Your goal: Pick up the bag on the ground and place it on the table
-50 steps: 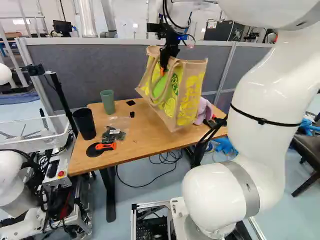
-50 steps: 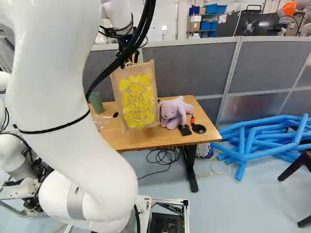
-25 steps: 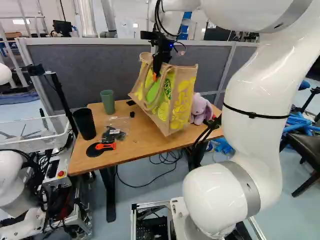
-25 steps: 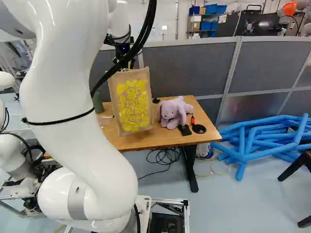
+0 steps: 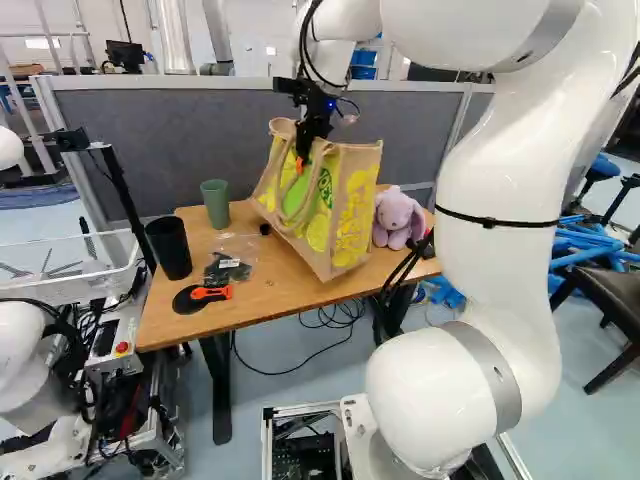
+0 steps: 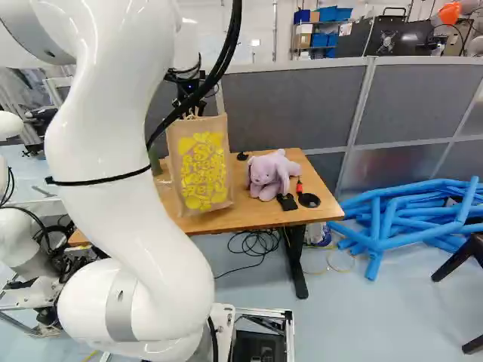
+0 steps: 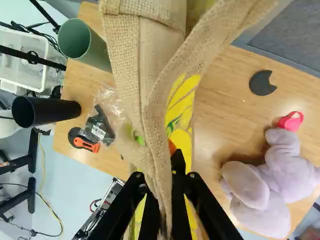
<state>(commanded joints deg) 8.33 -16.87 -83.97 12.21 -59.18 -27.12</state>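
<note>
Claw: my claw point(image 5: 301, 168) is closed on a strap of the bag, one finger on each side.
Bag: the tan and yellow bag point(image 5: 357, 205) hangs tilted from my grip over the table; whether its base touches wood, I can't tell.
Table: wooden table point(image 5: 262, 292), with green cup point(image 5: 215, 204), black cup point(image 5: 169, 249), clear packet point(image 5: 228, 268) and orange-handled tool point(image 5: 213, 292) on one side of my bag, lilac plush point(image 6: 266, 173) on the other.
Room: grey partition point(image 6: 294, 98) behind the table; blue tubes point(image 6: 392, 220) heaped on the pale floor point(image 6: 370, 317).
</note>
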